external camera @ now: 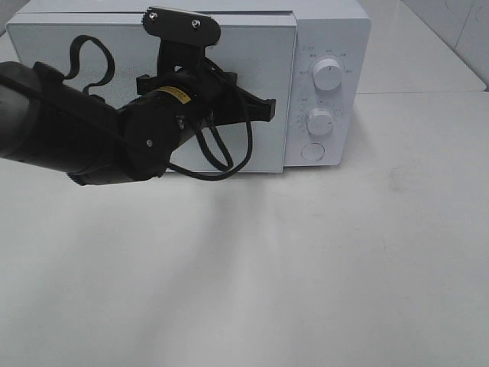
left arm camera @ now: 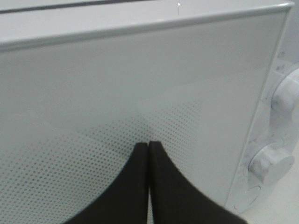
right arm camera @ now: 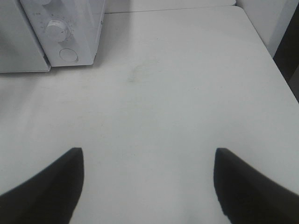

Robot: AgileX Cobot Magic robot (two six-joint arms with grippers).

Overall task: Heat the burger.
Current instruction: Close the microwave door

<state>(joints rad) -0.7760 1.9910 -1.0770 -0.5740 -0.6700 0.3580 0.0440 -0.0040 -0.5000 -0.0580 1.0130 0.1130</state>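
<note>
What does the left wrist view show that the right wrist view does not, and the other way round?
Only the left wrist view: the microwave door up close, with its dotted pattern, and the left end effector, shut, pointing at it. Only the right wrist view: the wide white table and the right end effector, open, holding nothing. Both: the microwave's lower knob.

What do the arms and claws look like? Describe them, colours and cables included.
The left arm is matte black with thick rounded segments, a small yellow label near the wrist, looping black cables and a black bracket with silver screws on top. The left claw and right claw have plain black fingers tapering to points. The right arm is out of view.
</note>
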